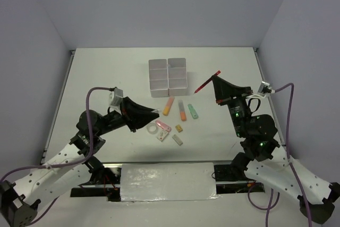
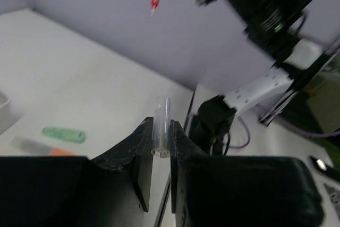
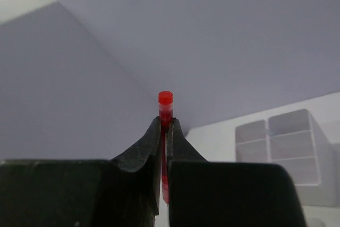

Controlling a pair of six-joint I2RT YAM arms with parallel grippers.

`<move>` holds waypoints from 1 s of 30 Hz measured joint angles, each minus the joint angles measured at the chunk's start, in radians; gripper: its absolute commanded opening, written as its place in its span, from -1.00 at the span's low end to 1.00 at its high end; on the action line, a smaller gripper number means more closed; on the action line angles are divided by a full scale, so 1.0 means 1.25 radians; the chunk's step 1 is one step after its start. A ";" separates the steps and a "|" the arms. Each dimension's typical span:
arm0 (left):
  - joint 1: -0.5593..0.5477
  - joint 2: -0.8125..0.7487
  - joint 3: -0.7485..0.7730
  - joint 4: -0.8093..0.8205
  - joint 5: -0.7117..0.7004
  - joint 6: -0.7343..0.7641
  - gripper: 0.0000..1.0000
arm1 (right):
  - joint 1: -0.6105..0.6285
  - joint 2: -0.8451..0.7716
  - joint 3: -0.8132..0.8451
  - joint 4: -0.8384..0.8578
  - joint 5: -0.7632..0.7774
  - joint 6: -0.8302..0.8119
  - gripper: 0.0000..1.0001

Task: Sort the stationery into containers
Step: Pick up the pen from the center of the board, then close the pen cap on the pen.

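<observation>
Right claw [image 3: 164, 125] is clamped tight on the red pen [image 3: 165, 101], gripped partway along the barrel w/ the round end poking up past the fingertips. In top view the pen juts out of the claw, off the bench [image 1: 106, 73], lower tip just beside the near right corner of the containers [image 1: 168, 78]. Prob. held at a slant so one end can be dropped into a box first; the boxes are small, so a long thin item likely has to go in end-on or lean on a wall.

Left claw [image 2: 161, 126] is narrow, nipping a clear tube-like item [image 2: 161, 111] that stands approx. upright btwn the jaws; can't tell what it is. It sits over the loose pile, well short of the boxes, prob. waiting its turn.

Pen: thin, bright red, slightly see-through, smooth barrel, so it could slip or swivel in a two-pad pinch.

Rest of the stationery lies on the bench on the near side of the block: orange highlighter [image 1: 168, 106], peach highlighter [image 1: 182, 111] and green highlighter [image 1: 193, 111] side by side, tape ring [image 1: 154, 128] touching a pink eraser [image 1: 163, 127].
</observation>
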 measured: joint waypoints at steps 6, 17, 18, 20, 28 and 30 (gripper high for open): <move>-0.008 0.083 -0.052 0.375 -0.005 -0.211 -1.00 | 0.005 0.017 -0.101 0.264 -0.033 0.086 -1.00; -0.055 0.150 -0.052 0.579 -0.092 -0.319 -1.00 | 0.093 0.135 -0.117 0.620 -0.065 0.080 -1.00; -0.059 0.149 -0.045 0.579 -0.100 -0.316 -1.00 | 0.108 0.148 -0.110 0.637 -0.068 0.072 -1.00; -0.063 0.145 -0.038 0.579 -0.112 -0.305 -1.00 | 0.128 0.164 -0.095 0.651 -0.074 0.061 -1.00; -0.067 0.142 -0.026 0.582 -0.119 -0.300 -1.00 | 0.181 0.212 -0.063 0.685 -0.103 0.031 -1.00; -0.067 0.142 -0.026 0.581 -0.119 -0.300 -1.00 | 0.186 0.222 -0.061 0.688 -0.110 0.027 -1.00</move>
